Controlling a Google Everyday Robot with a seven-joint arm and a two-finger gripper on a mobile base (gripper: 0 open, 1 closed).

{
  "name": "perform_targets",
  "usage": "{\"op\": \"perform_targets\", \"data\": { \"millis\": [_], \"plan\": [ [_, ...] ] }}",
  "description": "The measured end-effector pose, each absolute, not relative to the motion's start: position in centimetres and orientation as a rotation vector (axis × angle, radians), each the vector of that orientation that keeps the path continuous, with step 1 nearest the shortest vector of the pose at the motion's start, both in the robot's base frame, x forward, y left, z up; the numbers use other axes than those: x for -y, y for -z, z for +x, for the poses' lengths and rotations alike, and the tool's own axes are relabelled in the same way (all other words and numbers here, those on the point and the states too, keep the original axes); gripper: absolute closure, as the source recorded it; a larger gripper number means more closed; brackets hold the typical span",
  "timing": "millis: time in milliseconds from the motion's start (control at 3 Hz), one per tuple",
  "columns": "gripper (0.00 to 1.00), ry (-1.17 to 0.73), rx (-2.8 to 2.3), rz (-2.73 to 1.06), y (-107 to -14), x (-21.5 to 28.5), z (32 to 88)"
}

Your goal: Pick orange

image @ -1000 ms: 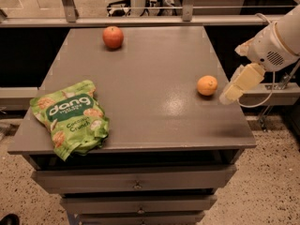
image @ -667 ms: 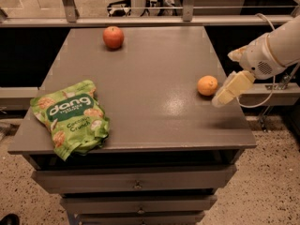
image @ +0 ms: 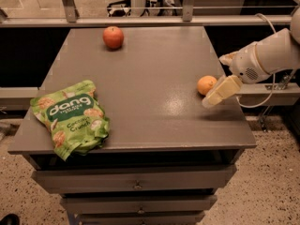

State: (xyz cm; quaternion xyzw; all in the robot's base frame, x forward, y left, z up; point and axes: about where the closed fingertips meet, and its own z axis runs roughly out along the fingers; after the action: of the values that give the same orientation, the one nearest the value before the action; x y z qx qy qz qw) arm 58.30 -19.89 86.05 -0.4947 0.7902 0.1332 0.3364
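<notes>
A crinkly green snack bag [image: 70, 118] lay at the left of the flat grey counter [image: 154, 107], and a round red apple [image: 113, 37] sat at its far edge. The small round yellow-orange orange [image: 206, 85] sat untouched near the right edge. Just beside it hovered the cream two-finger tool [image: 216, 78], spread apart and empty. This looked like the approach step; next it would need to straddle the fruit and clench.

one each — orange [image: 206, 85], apple [image: 113, 37], bag [image: 71, 116]; gripper [image: 219, 81] beside orange

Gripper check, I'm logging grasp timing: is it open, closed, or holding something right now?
Gripper: open, holding nothing; it sits just beside the orange, which rests near the right edge of the table.
</notes>
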Motion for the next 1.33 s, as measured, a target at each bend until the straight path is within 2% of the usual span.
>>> {"op": "perform_targets", "data": {
  "millis": [333, 1000, 1333],
  "plan": [
    [0.15, -0.37, -2.064, -1.263, -84.8, 19.4, 58.9],
    [0.62, -0.406, -2.046, -1.232, -85.7, 18.7, 59.1],
    [0.85, -0.416, -2.007, -1.231, -89.2, 18.2, 58.9]
  ]
}}
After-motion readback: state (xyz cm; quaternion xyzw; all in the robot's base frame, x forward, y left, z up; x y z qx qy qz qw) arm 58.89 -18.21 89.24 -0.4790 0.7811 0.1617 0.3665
